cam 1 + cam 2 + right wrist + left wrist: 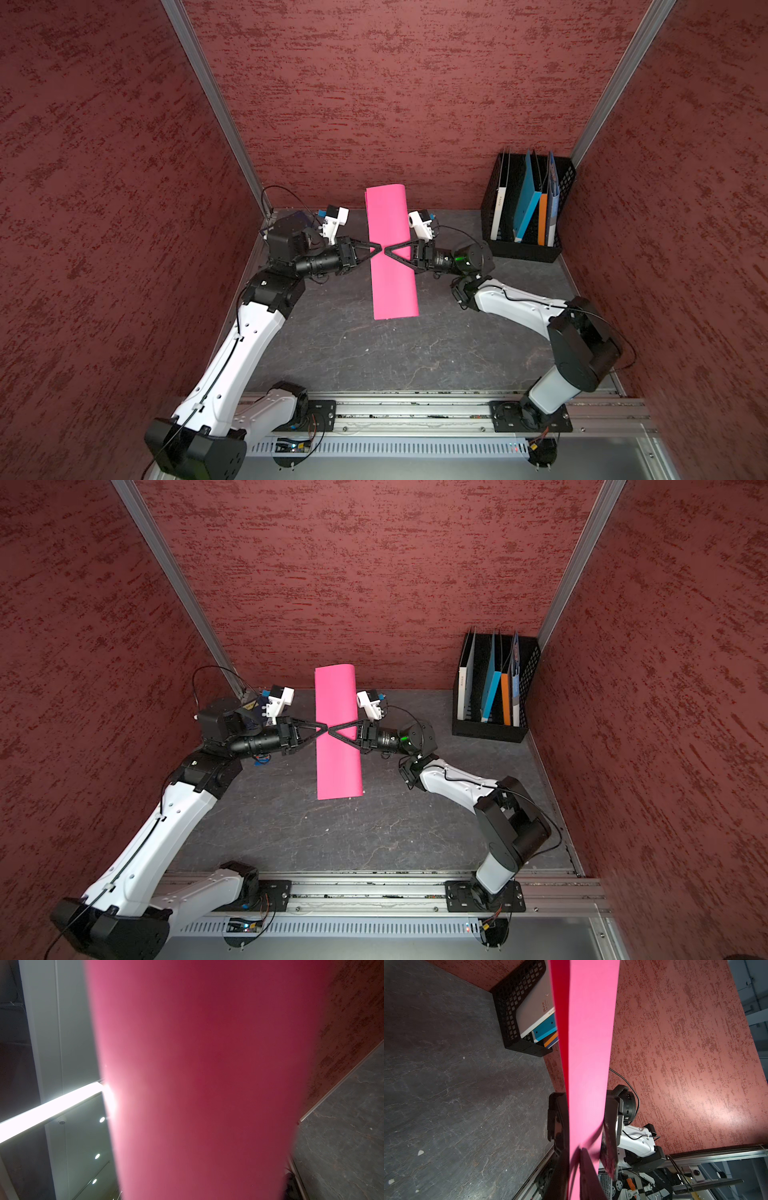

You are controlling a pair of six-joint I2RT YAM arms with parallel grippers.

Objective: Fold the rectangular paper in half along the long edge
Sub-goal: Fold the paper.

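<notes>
The rectangular paper (392, 286) (338, 766), bright pink, hangs lengthwise above the dark table (374, 357), curled over into a doubled strip. From the left, my left gripper (377, 249) (324, 730) reaches its middle. In the left wrist view its jaws (574, 1172) are shut on the paper (587, 1043). My right gripper (388, 252) (331, 731) comes in from the right, tip almost touching the left one. Its fingers (609, 1142) stand apart, one on each side of the strip. Pink paper (207, 1084) fills the right wrist view and hides those jaws.
A black mesh file rack (523, 249) (490, 731) (512, 1012) with white, blue and orange folders stands at the back right corner. Red textured walls close the cell on three sides. An aluminium rail (415, 411) carrying the arm bases runs along the front.
</notes>
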